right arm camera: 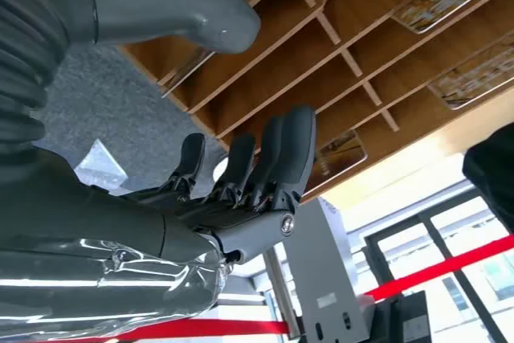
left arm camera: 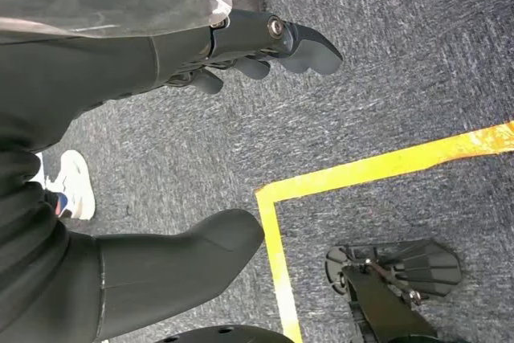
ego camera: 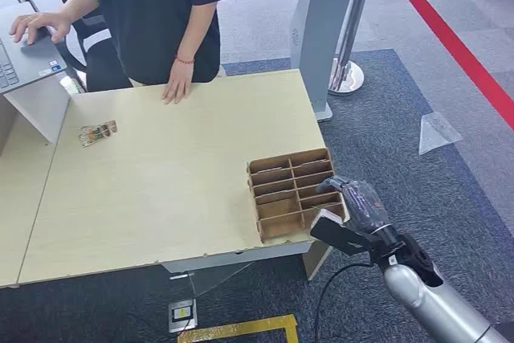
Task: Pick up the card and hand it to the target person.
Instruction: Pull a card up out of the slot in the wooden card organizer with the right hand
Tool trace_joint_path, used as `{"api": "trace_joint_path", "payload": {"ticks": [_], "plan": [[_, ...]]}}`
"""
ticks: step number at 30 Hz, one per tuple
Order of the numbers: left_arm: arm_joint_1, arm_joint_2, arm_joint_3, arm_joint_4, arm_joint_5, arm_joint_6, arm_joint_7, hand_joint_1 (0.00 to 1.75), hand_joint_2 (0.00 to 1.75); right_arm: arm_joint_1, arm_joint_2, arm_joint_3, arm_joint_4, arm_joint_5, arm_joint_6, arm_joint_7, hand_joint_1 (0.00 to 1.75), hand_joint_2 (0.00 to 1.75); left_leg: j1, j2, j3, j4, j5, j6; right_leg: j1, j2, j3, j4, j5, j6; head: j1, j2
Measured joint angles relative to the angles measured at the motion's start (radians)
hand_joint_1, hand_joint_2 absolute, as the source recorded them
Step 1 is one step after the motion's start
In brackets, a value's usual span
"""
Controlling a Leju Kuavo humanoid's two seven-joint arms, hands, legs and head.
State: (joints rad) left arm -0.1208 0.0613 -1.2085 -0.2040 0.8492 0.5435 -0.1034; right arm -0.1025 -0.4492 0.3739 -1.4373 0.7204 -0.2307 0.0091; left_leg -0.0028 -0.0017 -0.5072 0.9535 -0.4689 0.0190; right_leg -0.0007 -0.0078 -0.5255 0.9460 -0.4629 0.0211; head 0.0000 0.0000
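At the table's far left edge a person's hand (ego camera: pixel 38 25) rests on a grey laptop (ego camera: pixel 24 62). A small patterned card (ego camera: pixel 97 132) in a clear sleeve lies flat on the pale wooden table (ego camera: pixel 169 190) near its far left corner; its print is too small to read. A second hand (ego camera: pixel 177 84) presses the far edge. The brown wooden divided tray (ego camera: pixel 285 190) sits at the near right corner, cards showing in its slots. The right hand (ego camera: pixel 352 202) hovers at the tray's right side, fingers (right arm camera: pixel 267 158) apart, holding nothing. The left hand (left arm camera: pixel 242 54) hangs over grey carpet, holding nothing, fingers loosely extended.
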Motion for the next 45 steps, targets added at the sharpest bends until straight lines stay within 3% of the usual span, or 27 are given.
{"api": "trace_joint_path", "payload": {"ticks": [9, 19, 31, 42, 45], "plan": [[0.0, -0.001, 0.002, -0.001, 0.002, 0.004, -0.011, 0.0, 1.75, 0.008, 0.001, -0.011, 0.014, 0.016, -0.002, -0.01, 0.73, 1.75, 0.0, 0.0, 0.0, 0.0, 0.0, 0.0, 0.0, 0.0, 0.0, 0.0, 0.0, 0.0, 0.0, 0.0], [0.0, 0.0, 0.005, 0.002, 0.005, 0.003, -0.01, 0.0, 1.75, 0.007, 0.009, -0.01, 0.014, 0.067, 0.004, -0.012, 0.88, 1.75, 0.0, 0.001, 0.0, 0.0, 0.0, 0.0, 0.0, 0.001, 0.0, 0.0, 0.0, 0.0, 0.0, 0.0], [0.0, 0.001, 0.01, 0.003, 0.009, 0.003, -0.011, 0.0, 1.75, 0.014, 0.018, 0.005, -0.02, 0.205, 0.023, 0.038, 0.94, 1.75, 0.0, 0.001, 0.0, 0.0, 0.0, 0.0, 0.0, 0.001, -0.001, 0.001, 0.0, 0.0, 0.0, 0.0], [0.0, -0.001, 0.015, 0.003, 0.012, 0.003, -0.009, 0.0, 1.75, 0.04, 0.021, 0.006, -0.109, 0.314, 0.053, 0.116, 1.27, 1.75, 0.0, 0.001, 0.0, 0.0, 0.0, -0.001, 0.0, 0.001, -0.001, 0.001, 0.0, 0.0, 0.0, 0.0], [0.0, -0.003, 0.016, 0.004, 0.012, 0.003, -0.004, 0.0, 1.75, 0.046, 0.026, 0.008, -0.137, 0.361, 0.069, 0.152, 1.48, 1.75, 0.0, 0.001, 0.0, 0.001, 0.0, 0.0, 0.0, 0.001, -0.001, 0.001, 0.0, 0.0, 0.0, 0.0]]}}
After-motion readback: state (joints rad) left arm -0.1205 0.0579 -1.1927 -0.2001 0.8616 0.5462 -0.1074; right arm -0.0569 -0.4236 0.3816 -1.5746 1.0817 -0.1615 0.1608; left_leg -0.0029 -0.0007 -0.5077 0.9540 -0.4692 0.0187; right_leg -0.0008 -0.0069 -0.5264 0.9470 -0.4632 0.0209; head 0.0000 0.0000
